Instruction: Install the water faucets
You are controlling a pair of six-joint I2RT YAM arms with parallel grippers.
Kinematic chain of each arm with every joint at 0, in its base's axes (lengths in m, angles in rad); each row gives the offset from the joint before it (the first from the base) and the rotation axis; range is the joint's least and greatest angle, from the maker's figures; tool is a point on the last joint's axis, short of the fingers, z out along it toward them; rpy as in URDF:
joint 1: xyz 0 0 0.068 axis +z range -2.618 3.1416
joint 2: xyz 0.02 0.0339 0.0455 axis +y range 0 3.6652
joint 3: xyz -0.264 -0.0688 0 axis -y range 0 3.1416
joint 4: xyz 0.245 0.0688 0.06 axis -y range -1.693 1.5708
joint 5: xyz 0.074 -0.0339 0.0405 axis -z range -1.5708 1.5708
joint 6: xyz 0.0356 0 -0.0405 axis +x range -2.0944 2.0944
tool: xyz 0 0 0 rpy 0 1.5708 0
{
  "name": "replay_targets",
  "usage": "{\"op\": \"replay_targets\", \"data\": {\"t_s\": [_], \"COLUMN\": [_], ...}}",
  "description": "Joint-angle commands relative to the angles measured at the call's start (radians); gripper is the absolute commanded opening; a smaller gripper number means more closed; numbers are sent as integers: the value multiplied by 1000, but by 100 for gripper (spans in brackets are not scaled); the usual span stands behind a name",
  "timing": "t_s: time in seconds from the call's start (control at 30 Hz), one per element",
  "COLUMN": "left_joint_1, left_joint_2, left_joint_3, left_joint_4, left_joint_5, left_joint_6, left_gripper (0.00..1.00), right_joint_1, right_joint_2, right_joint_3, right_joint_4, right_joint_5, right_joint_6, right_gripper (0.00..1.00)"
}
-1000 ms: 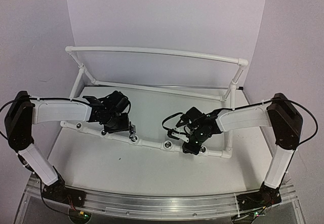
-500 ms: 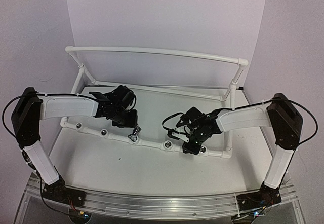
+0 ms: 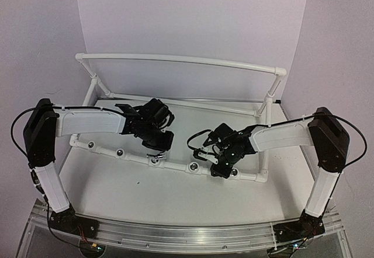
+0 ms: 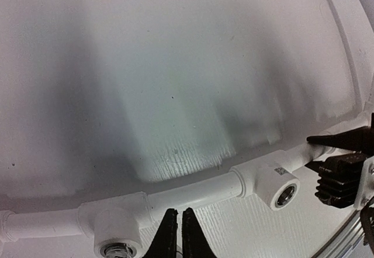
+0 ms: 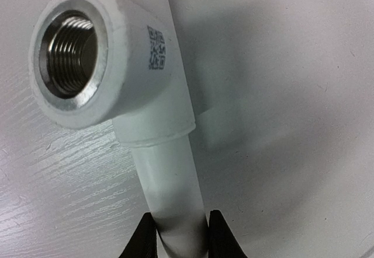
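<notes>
Now: left gripper [image 4: 175,236] shut on nothing, right gripper [image 5: 179,237] clamped on the white pipe frame [image 3: 175,60]

The left gripper's 2 fingers are pressed together with nothing between them, just above the frame's front rail. The water faucet [image 3: 155,159] shows as a small chrome glint at the rail's 3rd socket from the left. It is directly below that gripper and not between its fingers; how deep it sits cannot be told. The right gripper grasps the same rail farther right, 1 finger on each side of the tube, just below a tee fitting [image 5: 125,71] whose threaded metal socket faces the wrist camera.
</notes>
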Motion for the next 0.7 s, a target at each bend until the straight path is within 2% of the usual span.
{"op": "replay_targets", "data": {"t_s": [0.0, 0.3, 0.67], "left_joint_1": [-25, -95, -112], "left_joint_2": [12, 14, -20], "left_joint_3": [54, 94, 66], "left_joint_4": [-73, -229, -298], "left_joint_5": [9, -57, -102], "left_joint_6": [22, 15, -35], "left_gripper": [3, 1, 1], "right_joint_1": [2, 0, -19], "right_joint_2": [40, 41, 48], "right_joint_3": [-7, -2, 4], "right_joint_4": [-70, -70, -70], "right_joint_5": [-1, 4, 5], "right_joint_6": [82, 85, 91], "right_gripper": [10, 9, 9]}}
